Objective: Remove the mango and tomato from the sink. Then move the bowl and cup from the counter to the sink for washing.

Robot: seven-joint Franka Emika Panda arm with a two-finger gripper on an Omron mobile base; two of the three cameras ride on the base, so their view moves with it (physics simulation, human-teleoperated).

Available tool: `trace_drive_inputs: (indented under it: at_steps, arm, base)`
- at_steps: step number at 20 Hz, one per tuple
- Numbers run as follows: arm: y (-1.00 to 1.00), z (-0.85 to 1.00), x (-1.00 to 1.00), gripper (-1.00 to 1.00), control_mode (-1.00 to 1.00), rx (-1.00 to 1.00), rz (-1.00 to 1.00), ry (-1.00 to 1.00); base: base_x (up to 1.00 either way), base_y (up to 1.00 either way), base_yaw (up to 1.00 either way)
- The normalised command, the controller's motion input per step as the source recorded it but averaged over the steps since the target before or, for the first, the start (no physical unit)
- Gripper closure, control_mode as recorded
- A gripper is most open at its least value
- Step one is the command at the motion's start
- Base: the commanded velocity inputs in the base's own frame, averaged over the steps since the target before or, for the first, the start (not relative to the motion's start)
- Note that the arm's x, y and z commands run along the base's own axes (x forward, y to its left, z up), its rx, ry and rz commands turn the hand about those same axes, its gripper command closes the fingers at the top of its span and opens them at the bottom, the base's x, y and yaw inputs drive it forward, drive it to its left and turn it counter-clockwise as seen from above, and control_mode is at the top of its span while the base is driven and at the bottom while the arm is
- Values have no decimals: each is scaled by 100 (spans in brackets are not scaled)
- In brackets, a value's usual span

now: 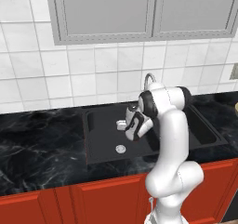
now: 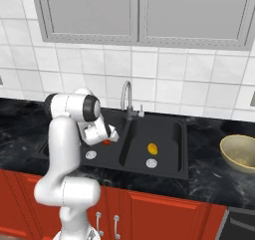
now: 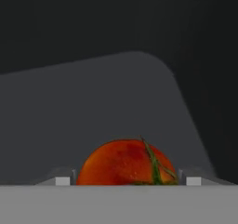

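Sink (image 2: pixel 182 134) basin: wide-spread fingers (image 3: pixel 62 181) flank the tomato (image 3: pixel 126 163).

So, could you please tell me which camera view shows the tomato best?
The hand view: the tomato sits large and close, green stem visible. The right base view shows a small red speck beside the hand; in the left base view I cannot make it out.

- White square wall tiles (image 1: pixel 83 74) are running across the middle of both base views.
- Grey wall cabinets (image 2: pixel 139 12) are hanging along the top of the frame.
- A black marbled countertop (image 1: pixel 37 148) is stretching across the lower half.
- Red base cabinet doors (image 2: pixel 159 211) are lining the bottom edge.
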Motion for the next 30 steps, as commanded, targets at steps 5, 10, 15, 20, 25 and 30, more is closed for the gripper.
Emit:
trace_drive_inputs:
  at_steps: [5,10,15,20,25,30]
  arm:
    - [10,50,-26,100,-100,0,-6,0]
    - [16,55,-26,100,-100,0,-2,0]
    - [12,58,-26,100,-100,0,0,0]
    - [8,59,-29,100,-100,1,0,0]
    - [2,58,-27,100,-100,7,0,0]
    - [5,56,-20,100,-100,9,0,0]
  base:
    - [0,0,0]
    - [0,0,0]
    - [0,0,0]
    - [0,0,0]
    - [0,0,0]
    - [0,0,0]
